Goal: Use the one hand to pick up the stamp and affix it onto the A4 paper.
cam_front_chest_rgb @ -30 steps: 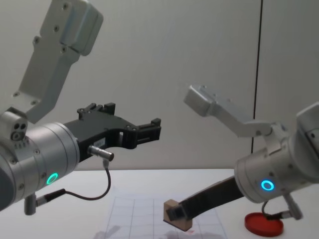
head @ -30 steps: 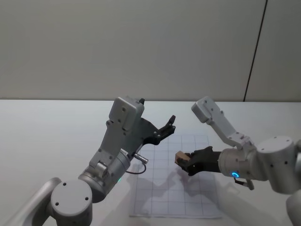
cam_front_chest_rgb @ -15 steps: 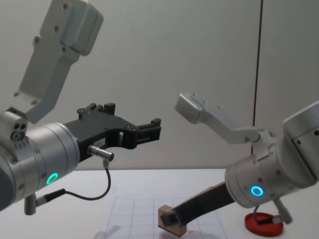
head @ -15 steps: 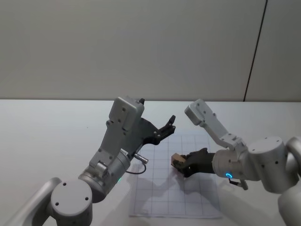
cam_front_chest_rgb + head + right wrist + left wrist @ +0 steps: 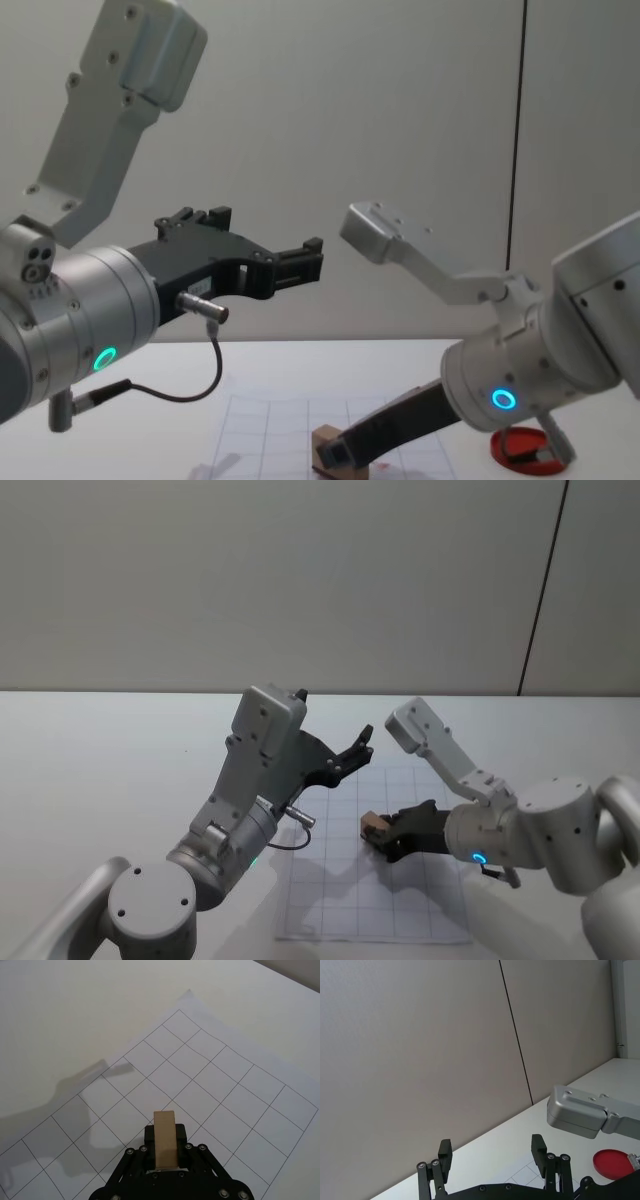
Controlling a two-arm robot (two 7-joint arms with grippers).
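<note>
Ahead of the right gripper (image 5: 380, 832) and its clamped stamp (image 5: 371, 823), the paper (image 5: 215, 1085) lies bare, with open grid squares in front and to either side. High over the stamp's tip hangs the left gripper (image 5: 357, 748), fingers spread, reaching in from the left. It crowds the room overhead, well clear of the sheet. The ink pad (image 5: 520, 447) sits back beside the right arm, off the paper. Bare table (image 5: 100, 760) surrounds the sheet.

A white table (image 5: 100, 740) carries the A4 paper (image 5: 340, 900) and a red ink pad (image 5: 611, 1161).
</note>
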